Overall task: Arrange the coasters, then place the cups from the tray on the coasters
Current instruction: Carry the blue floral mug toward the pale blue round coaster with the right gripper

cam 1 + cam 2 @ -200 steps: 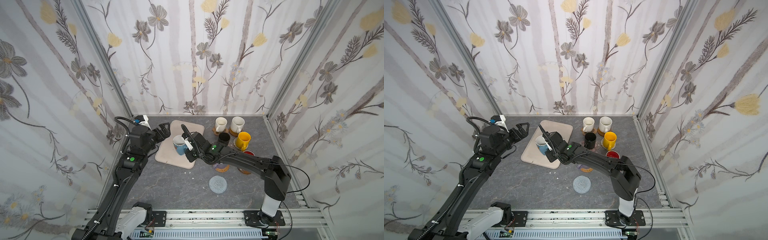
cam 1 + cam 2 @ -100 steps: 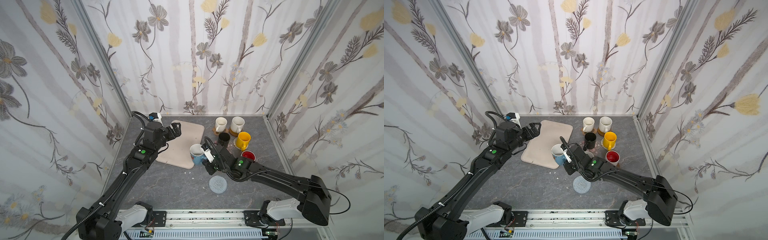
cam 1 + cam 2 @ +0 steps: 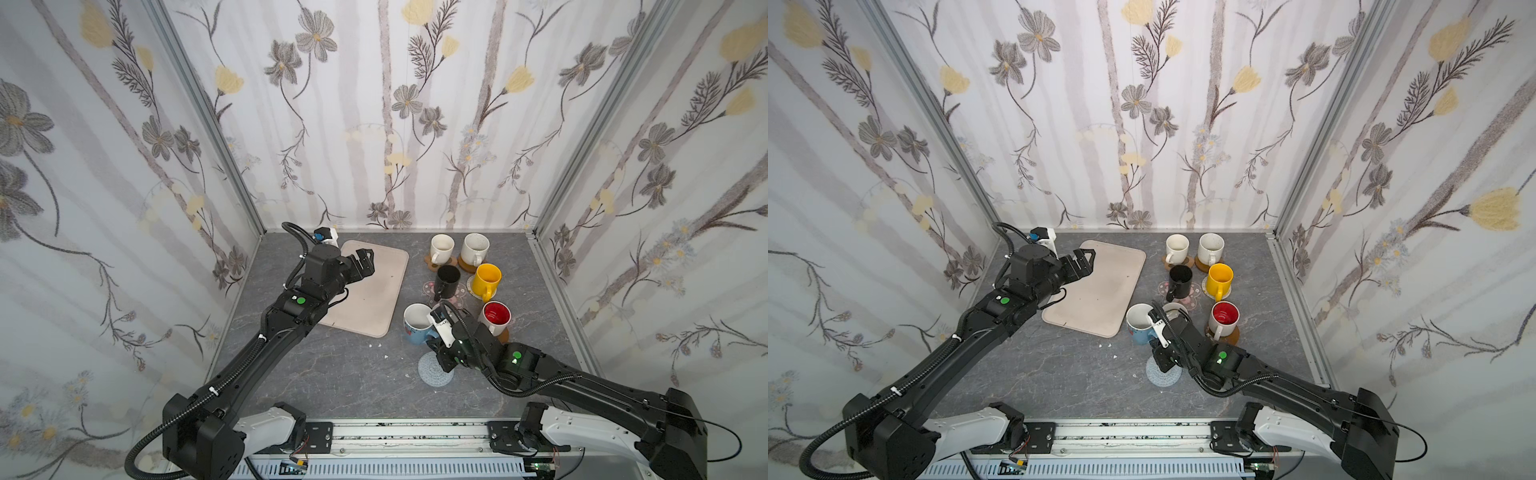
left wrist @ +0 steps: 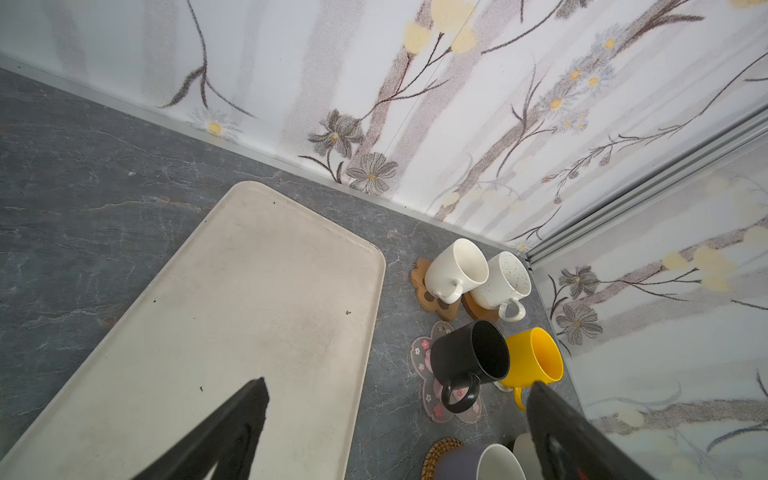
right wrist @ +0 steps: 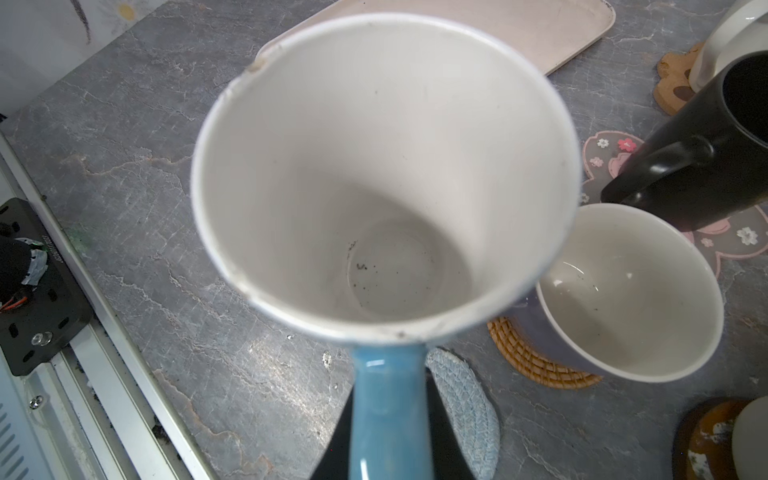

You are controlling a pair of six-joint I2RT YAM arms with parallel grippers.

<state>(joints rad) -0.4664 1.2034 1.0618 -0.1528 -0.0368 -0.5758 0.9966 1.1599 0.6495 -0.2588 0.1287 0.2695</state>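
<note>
Last cup, looks like. My right jaws are clamped on the handle of the light blue cup [image 3: 417, 330], held near the corner of the bare tray [image 3: 374, 299]. Next move, I reckon: swing it over the grey-blue coaster [image 3: 432, 370] and lower it straight. It's tight though, with the lavender cup [image 5: 631, 291] and red-inside cup [image 3: 495, 316] close by. My left jaws hang wide open over the tray, holding nothing.
</note>
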